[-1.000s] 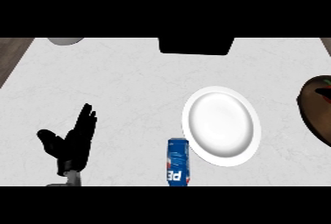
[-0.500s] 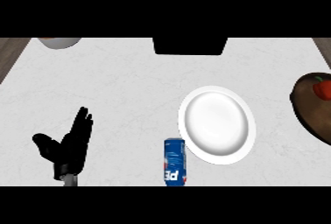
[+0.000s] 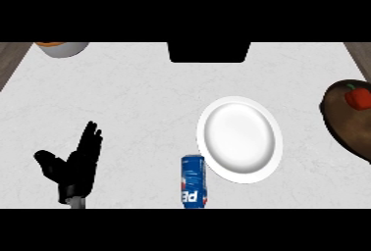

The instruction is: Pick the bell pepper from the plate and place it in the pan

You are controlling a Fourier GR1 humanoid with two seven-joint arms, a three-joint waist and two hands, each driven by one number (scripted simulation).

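From the head view, the pale, marbled worktop [image 3: 138, 103] fills most of the scene. The left hand [image 3: 72, 164] shows near the lower left; its fingers [image 3: 91, 142] are straight and point up the view, the thumb spread out to the left, and it has hold of nothing. A short piece of grey forearm shows beneath it at the lower edge. The right hand is not seen in this view.

Right of centre sits a white plate [image 3: 240, 139], bare on its face. Just beside its lower left rim a blue soda can [image 3: 193, 187] lies on its side, its length running up and down the view, its upper end close to the plate's rim or touching it; which, I cannot tell.

At the right edge, well apart from the left hand, a dark brown pan [image 3: 348, 125] is partly cut off by the frame. The red bell pepper [image 3: 358, 98] lies inside it, in its upper part, also cut by the edge.

At the top left a grey bowl [image 3: 64, 49] with something orange in it is cut off. A black block [image 3: 209, 51] stands at the top centre.
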